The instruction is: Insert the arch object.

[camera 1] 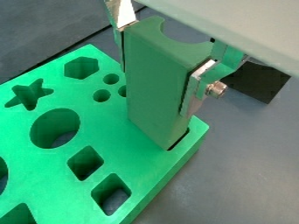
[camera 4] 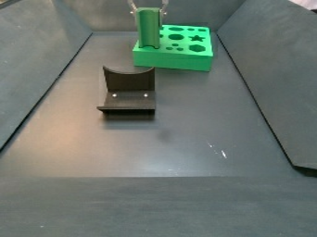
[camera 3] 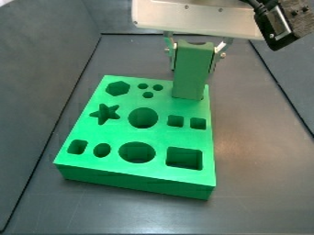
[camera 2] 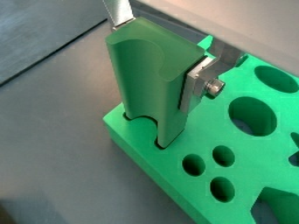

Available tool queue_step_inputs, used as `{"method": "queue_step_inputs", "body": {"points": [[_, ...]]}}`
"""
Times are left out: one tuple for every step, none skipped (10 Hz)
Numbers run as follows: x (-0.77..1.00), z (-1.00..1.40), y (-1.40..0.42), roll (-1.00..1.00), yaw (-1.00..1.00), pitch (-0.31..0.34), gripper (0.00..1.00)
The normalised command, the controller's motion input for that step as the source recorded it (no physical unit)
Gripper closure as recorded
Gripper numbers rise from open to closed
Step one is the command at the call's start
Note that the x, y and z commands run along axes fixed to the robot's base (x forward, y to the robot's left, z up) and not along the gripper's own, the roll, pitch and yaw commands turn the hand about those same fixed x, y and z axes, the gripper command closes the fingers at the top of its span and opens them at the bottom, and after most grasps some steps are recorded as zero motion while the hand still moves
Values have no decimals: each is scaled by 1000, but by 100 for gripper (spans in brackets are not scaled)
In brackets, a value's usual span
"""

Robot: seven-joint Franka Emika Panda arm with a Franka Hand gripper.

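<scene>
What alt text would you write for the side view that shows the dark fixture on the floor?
At the far end of a dark floor, the pincer holds a green arch piece upright at a corner of the green shape board. The dark L-shaped fixture stands nearer the camera, apart from the board.

gripper (camera 3: 196,44) body cropped, arch object (camera 1: 158,83) foot sunk in board (camera 1: 140,206)

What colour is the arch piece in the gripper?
Green, a duller shade than the bright green board; the arch piece in the gripper shows best in the wrist views.
</scene>
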Motion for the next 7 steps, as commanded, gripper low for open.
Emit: {"method": "queue_step_inputs", "body": {"points": [[117,-969,140,107,157,-14,100],[34,-1000,49,84,149,-36,100],[0,-1000,0,34,131,-36,100],[0,-1000,0,63,109,-66,100],[-43,-931,57,103,137,-137,100],[0,-77,26,-43,0,0,100],[0,0,0,0,0,0,100]]}}
